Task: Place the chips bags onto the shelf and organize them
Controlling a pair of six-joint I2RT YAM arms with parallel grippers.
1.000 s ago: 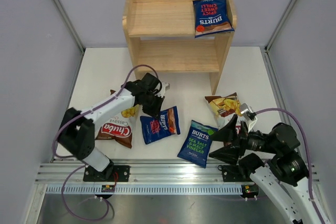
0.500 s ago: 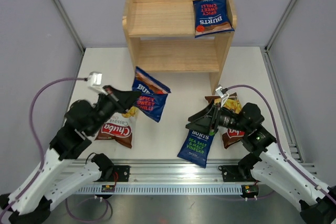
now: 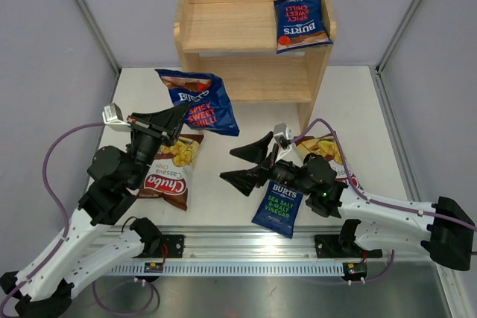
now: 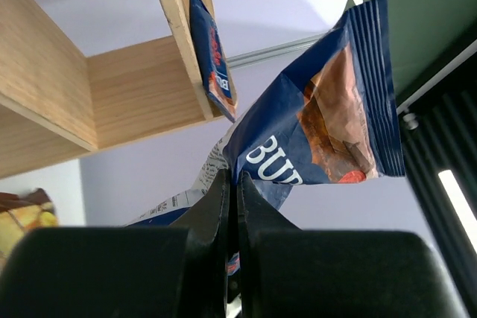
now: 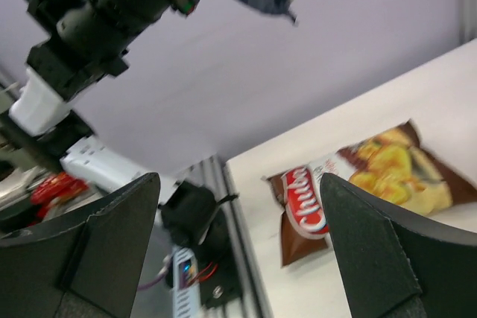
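Observation:
My left gripper (image 3: 181,113) is shut on the edge of a dark blue Burts bag with a red label (image 3: 198,100) and holds it in the air before the wooden shelf (image 3: 223,27); the bag also shows in the left wrist view (image 4: 328,124). A second red-label Burts bag (image 3: 300,24) lies on the shelf's top tier at the right. My right gripper (image 3: 240,163) is open and empty above the table, pointing left. The sea salt Burts bag (image 3: 279,199) lies under the right arm. One Chuba bag (image 3: 168,171) lies at the left; another (image 3: 322,147) is partly hidden behind the right arm.
The shelf's lower tier (image 3: 250,80) holds nothing. Grey walls close in the white table (image 3: 358,109) on both sides. In the right wrist view I see the left Chuba bag (image 5: 350,184) and the left arm's base (image 5: 190,214) by the rail.
My left gripper has lifted the Burts bag higher and toward the shelf. My right arm has swung left across the table, over the sea salt bag, with its jaws open.

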